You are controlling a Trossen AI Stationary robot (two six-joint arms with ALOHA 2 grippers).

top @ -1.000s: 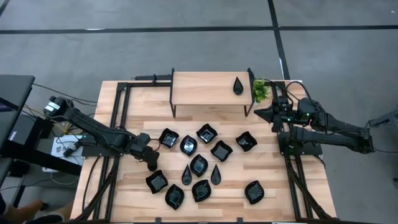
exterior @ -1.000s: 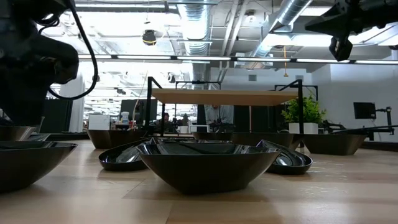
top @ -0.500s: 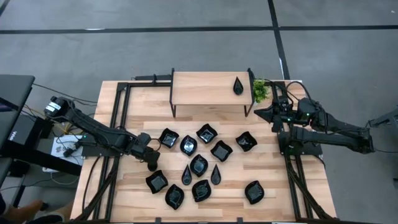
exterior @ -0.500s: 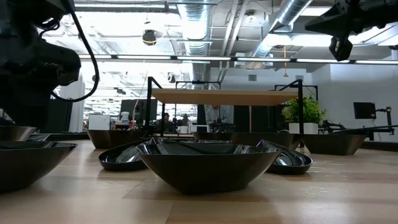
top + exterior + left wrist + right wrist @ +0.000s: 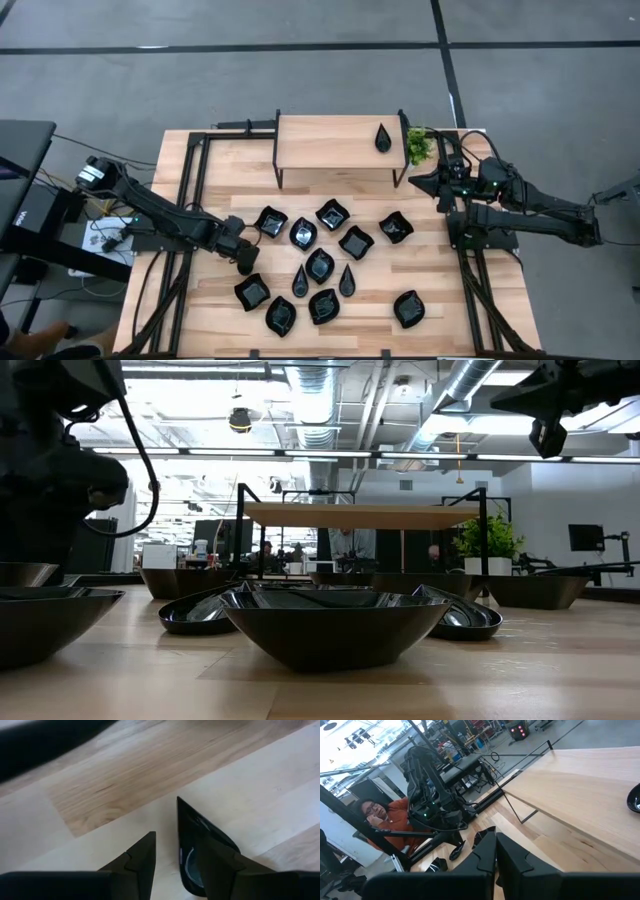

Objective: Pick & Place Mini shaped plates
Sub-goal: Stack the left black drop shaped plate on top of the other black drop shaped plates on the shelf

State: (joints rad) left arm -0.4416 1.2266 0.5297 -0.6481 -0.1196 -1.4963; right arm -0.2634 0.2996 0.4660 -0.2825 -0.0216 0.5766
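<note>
- Mini shaped plates (image 5: pixel 320 264), small glossy black dishes in teardrop, wavy square and leaf forms, lie scattered across the lower middle of the high view; one teardrop dish (image 5: pixel 383 137) sits upper centre.
- Pale wooden table (image 5: pixel 300 190) carries them, likely laid loose so each can be reached alone.
- Raised wooden shelf (image 5: pixel 330 140) on black legs, upper centre, seems the drop-off place.
- Left gripper (image 5: pixel 167 857), middle left, has its fingers spread astride one dish's rim (image 5: pixel 192 845), apparently lining up a grasp.
- Right gripper (image 5: pixel 495 851), upper right near a small green plant (image 5: pixel 418 146), waits clenched and empty.
</note>
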